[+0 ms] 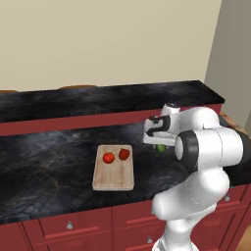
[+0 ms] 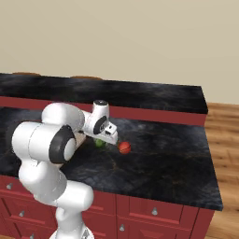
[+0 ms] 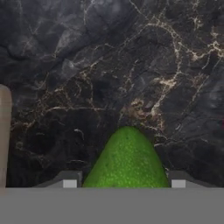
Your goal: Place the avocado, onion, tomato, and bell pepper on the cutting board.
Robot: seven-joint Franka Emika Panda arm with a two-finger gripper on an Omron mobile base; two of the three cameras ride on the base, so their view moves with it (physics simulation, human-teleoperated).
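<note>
Green avocado (image 3: 127, 159) sits right between your gripper's (image 3: 124, 181) fingertips, which are not yet clamped on its sides. To its left, the cutting board (image 1: 113, 180) carries the tomato (image 1: 108, 158) and bell pepper (image 1: 124, 154).

Black marble counter (image 1: 49, 147) tops red cabinets (image 1: 93, 223) beside wood floor (image 2: 224, 140).

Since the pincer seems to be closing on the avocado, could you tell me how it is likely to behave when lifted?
The avocado tapers to a rounded tip, so it may squirm out between the fingertips if held off-centre. Its skin looks pebbled, probably giving some grip. If it drops onto the smooth counter, it would likely roll.
</note>
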